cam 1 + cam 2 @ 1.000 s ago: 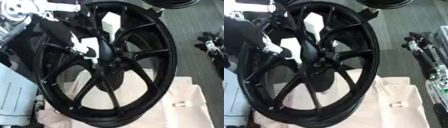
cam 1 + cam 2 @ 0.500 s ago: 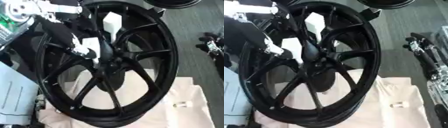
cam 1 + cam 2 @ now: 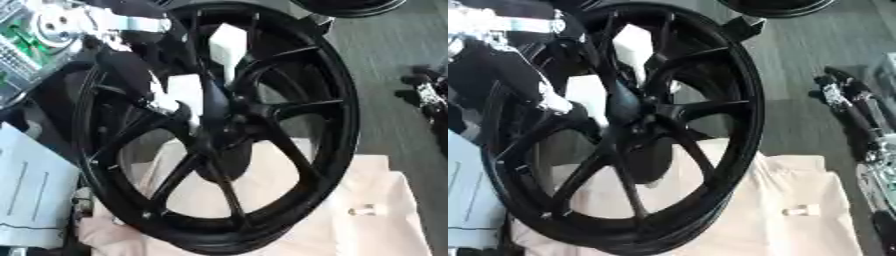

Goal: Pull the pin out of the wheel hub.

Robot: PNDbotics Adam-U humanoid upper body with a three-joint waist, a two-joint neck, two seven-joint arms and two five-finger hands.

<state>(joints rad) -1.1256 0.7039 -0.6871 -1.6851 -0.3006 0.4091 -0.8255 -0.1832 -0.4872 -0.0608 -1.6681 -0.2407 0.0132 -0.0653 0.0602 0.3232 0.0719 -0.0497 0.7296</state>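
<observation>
I note the large black spoked alloy wheel (image 3: 227, 125) lying flat on the cream cloth-covered tabletop (image 3: 798, 190). My left hand (image 3: 179, 112) reaches over the spokes at the hub (image 3: 627, 107); I cannot tell its fingers' state. Two white-headed pins stand by the hub, so extraction appears unfinished. Right hand (image 3: 837, 97) idles beyond the rim.

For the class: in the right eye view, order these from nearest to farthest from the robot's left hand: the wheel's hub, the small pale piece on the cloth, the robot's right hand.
1. Hub, just right of the left hand.
2. Small pale piece, lower right, on the cloth.
3. Right hand, far right edge.
</observation>
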